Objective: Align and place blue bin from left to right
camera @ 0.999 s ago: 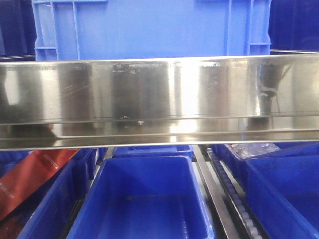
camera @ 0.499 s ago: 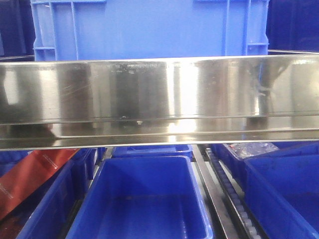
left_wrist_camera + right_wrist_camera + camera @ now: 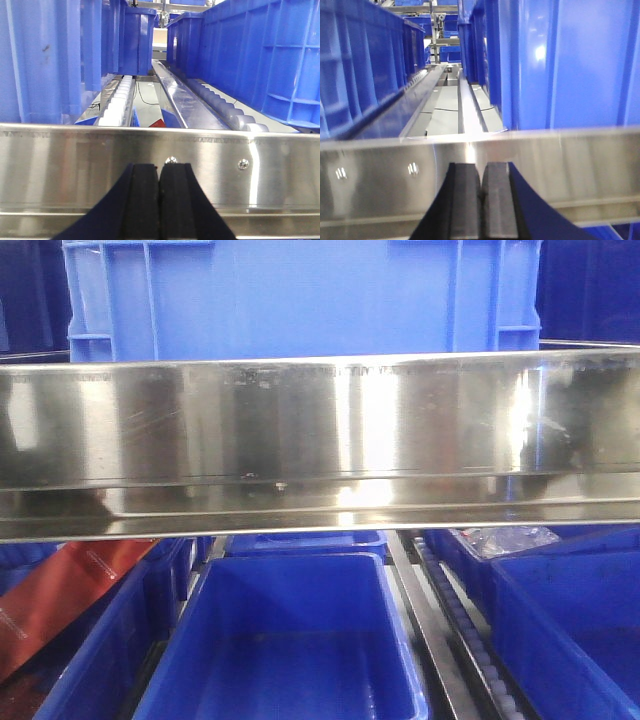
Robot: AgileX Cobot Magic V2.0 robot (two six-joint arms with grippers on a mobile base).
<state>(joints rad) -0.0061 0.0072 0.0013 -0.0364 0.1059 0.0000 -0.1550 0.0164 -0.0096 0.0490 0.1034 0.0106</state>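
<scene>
The blue bin (image 3: pixel 300 295) stands on the upper shelf behind a shiny steel rail (image 3: pixel 320 440), and only its front wall shows. Neither gripper appears in the front view. In the left wrist view my left gripper (image 3: pixel 160 167) is shut with nothing in it, its black pads pressed together close in front of the rail (image 3: pixel 75 170). Tall blue bin walls (image 3: pixel 250 55) rise just beyond. In the right wrist view my right gripper (image 3: pixel 481 167) is also shut and empty, facing the rail (image 3: pixel 560 165) with a blue bin wall (image 3: pixel 560 60) behind it.
Roller tracks (image 3: pixel 117 100) run back between rows of blue bins (image 3: pixel 45 55). More bins (image 3: pixel 360 65) line the left of the right wrist view. On the lower shelf sit an open blue bin (image 3: pixel 290 640), neighbours either side, and a red packet (image 3: pixel 60 590).
The blue bin's edges sit very slightly further left than a second ago. Reflections at the right end of the rail have shifted.
</scene>
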